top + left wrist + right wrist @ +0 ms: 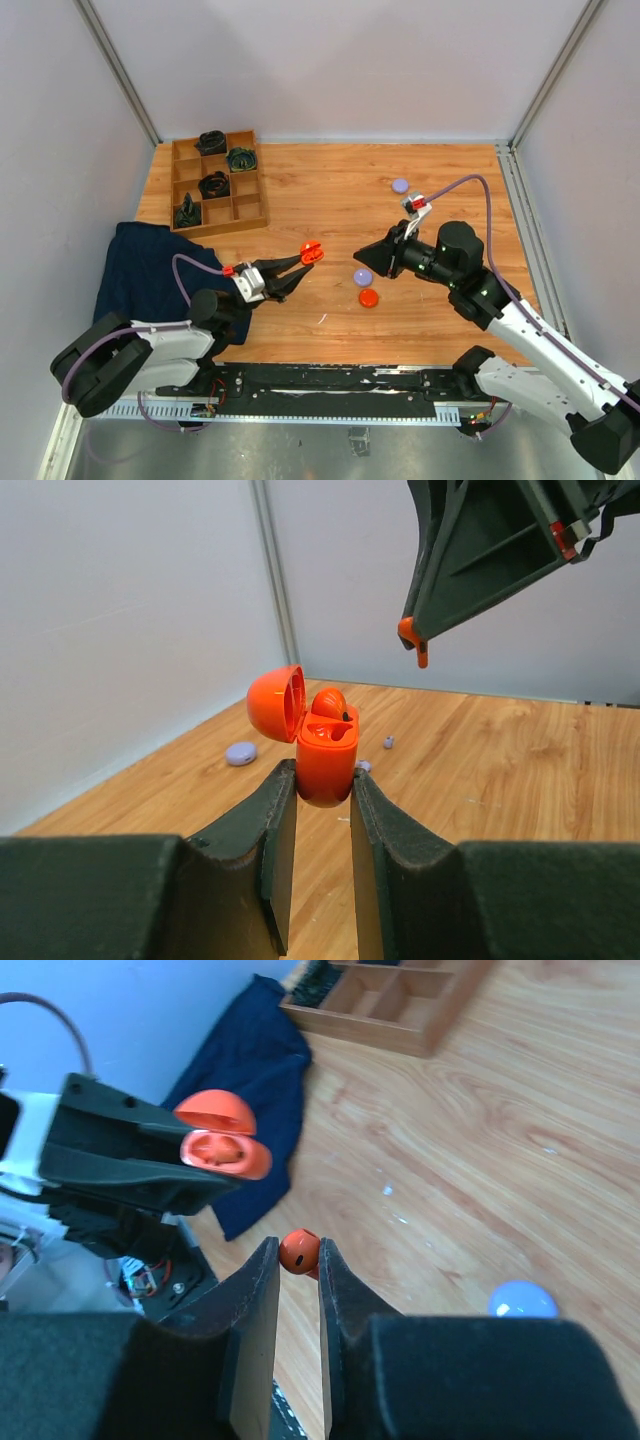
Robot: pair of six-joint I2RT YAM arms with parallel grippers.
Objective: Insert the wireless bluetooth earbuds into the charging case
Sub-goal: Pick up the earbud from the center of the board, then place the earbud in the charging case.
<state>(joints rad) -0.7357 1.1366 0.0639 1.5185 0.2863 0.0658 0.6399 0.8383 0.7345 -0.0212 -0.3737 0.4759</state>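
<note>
My left gripper (pixel 323 780) is shut on the lower body of an orange-red charging case (pixel 327 755) and holds it above the table with its lid (pixel 277 700) open. One orange-red earbud (pixel 330 702) sits in the case. My right gripper (pixel 297 1255) is shut on a second orange-red earbud (pixel 299 1250), held in the air to the right of the case (pixel 225 1155) and apart from it. In the top view the case (pixel 312 251) and my right gripper (pixel 360 253) face each other. Two tiny lavender earbuds (pixel 388 742) lie on the table beyond the case.
A lavender disc (pixel 362 277) and an orange-red disc (pixel 368 297) lie below my right gripper; another lavender disc (pixel 400 185) lies farther back. A wooden tray (pixel 218 183) with black coiled bundles stands at the back left. A dark blue cloth (pixel 140 270) lies at the left.
</note>
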